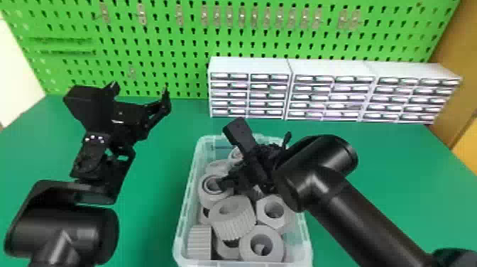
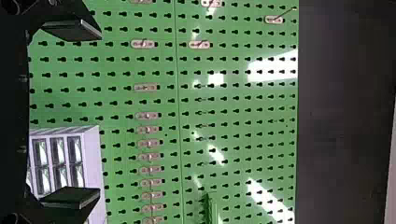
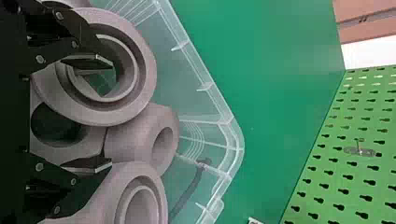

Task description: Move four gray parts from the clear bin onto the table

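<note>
The clear bin (image 1: 308, 245) stands on the green table, holding several gray parts (image 1: 232, 216), some round and ribbed, others with wide holes. My right gripper (image 1: 253, 165) is over the bin's far half. In the right wrist view my right gripper (image 3: 105, 114) stands open among ring-shaped gray parts (image 3: 144, 70), one finger over a ring's hole and the other beside a lower ring. My left gripper (image 1: 140, 90) is raised at the left, away from the bin; in the left wrist view my left gripper (image 2: 95, 114) is open with nothing between its fingers.
White drawer cabinets (image 1: 330, 71) stand behind the bin along the green pegboard (image 1: 191, 39), toward the right. Green table surface (image 1: 390, 170) extends around the bin. My right forearm crosses the bin's right wall.
</note>
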{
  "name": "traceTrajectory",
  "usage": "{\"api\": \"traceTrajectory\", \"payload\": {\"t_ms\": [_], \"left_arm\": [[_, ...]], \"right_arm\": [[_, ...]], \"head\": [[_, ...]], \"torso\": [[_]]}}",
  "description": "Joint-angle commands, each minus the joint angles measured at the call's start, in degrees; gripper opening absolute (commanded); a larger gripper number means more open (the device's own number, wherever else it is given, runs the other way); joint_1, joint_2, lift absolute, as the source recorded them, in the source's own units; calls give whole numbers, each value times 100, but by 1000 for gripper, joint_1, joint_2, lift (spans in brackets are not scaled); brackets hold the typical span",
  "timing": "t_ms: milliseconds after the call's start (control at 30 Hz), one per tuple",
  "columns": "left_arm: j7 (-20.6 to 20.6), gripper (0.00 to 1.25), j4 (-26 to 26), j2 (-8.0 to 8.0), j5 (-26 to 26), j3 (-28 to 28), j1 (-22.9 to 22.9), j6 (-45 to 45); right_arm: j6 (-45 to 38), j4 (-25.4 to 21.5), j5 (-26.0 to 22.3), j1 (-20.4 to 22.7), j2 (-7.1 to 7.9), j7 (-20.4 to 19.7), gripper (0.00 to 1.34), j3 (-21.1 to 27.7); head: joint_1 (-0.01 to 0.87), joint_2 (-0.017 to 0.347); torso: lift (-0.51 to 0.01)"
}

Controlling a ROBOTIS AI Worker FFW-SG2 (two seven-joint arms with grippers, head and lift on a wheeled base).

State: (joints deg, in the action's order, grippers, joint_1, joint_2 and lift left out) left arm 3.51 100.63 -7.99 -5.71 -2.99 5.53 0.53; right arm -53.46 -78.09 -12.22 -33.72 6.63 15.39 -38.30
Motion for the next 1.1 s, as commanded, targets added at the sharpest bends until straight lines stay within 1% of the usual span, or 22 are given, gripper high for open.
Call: {"api": "traceTrajectory", "payload": {"t_ms": [0,367,633,1067], "left_arm": [[0,1138,0,-1,0,0,0,0],[0,1138,0,-1,0,0,18,0],[0,1138,-9,-1,0,-9,18,0],[0,1138,-9,-1,0,-17,27,0]], "right_arm": [[222,171,0,-21,-12,26,825,-37],[644,514,9,-82,-65,35,825,-169],[863,708,18,-109,-65,43,825,-195],[1048,839,-35,-118,-65,43,825,-362]], "head": [[678,34],[678,34],[678,34],[678,34]], "torso": [[-50],[-50],[-50],[-50]]}}
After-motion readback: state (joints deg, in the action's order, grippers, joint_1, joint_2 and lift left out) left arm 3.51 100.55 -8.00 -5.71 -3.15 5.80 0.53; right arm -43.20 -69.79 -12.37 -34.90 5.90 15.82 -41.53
